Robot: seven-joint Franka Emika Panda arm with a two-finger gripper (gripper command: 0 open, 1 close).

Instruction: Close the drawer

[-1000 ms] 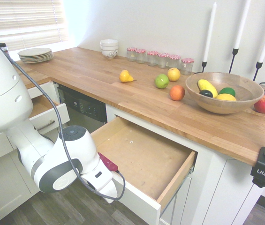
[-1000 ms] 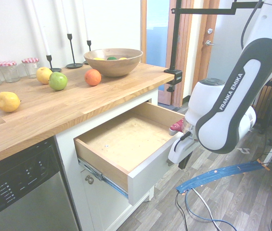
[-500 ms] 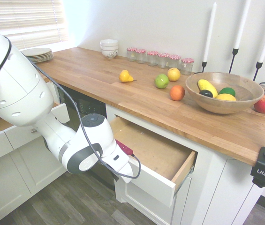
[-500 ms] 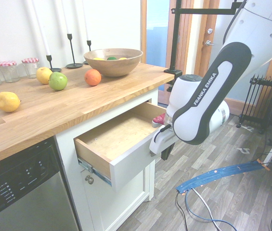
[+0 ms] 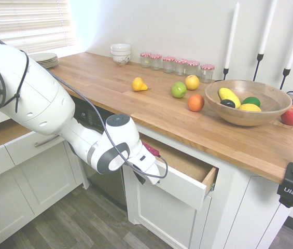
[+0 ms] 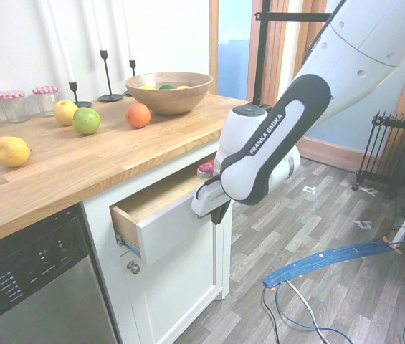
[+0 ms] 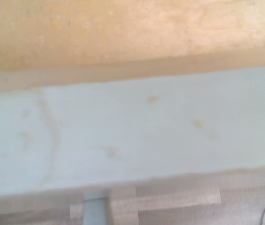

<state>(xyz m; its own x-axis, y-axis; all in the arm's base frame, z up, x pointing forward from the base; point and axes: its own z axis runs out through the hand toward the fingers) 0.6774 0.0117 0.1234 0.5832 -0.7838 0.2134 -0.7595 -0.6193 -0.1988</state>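
The pincer (image 6: 217, 214), pressed together by the look of it, is at the outer face of the drawer (image 6: 175, 228), with no object seen in its grip. The drawer, right before it, is partly open, its wooden inside showing behind the white front. I judge it a rigid, fairly heavy box, but one that should roll easily on its metal slide (image 6: 127, 245). It wants no grasp: the flat front is the place to press, ideally near its middle, since a shove at one end could make it bind. The painted face may be a little slippery, so the push should go straight in.

Beyond and above the pincer runs the wooden tabletop (image 5: 110, 98). On it, farther back, are an orange (image 5: 195, 102), a green apple (image 5: 178, 90) and a wide wooden bowl (image 5: 248, 118) of fruit. Lidded jars (image 5: 181, 66) are farther still, near the wall.
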